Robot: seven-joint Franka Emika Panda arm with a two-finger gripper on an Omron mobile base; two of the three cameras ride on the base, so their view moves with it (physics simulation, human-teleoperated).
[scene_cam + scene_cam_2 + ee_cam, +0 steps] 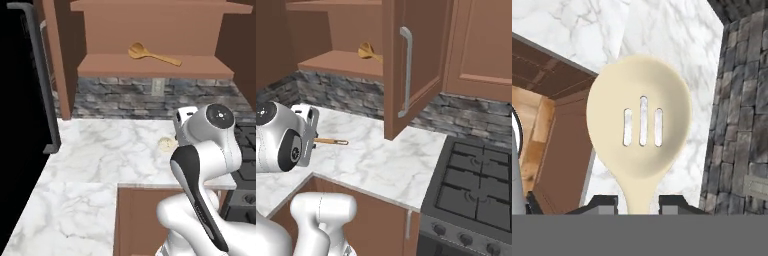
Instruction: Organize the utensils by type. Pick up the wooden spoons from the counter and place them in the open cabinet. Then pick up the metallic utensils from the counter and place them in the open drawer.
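The gripper (638,204) pinches the neck of the slotted cream spoon (639,130), whose long axis runs straight out from the jaws over the counter (100,150). Beyond and above, the open cabinet (150,65) shelf holds the golden-brown spoon (152,54).

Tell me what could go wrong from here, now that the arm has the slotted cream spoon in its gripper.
1. The gripper pinches the slotted spoon only at its thin neck, so it might pivot or slip on the way up.
2. The tan handle sticks out sideways and could catch the open cabinet edge or its door.
3. The golden-brown spoon already lies mid-shelf; a careless placement could knock it.
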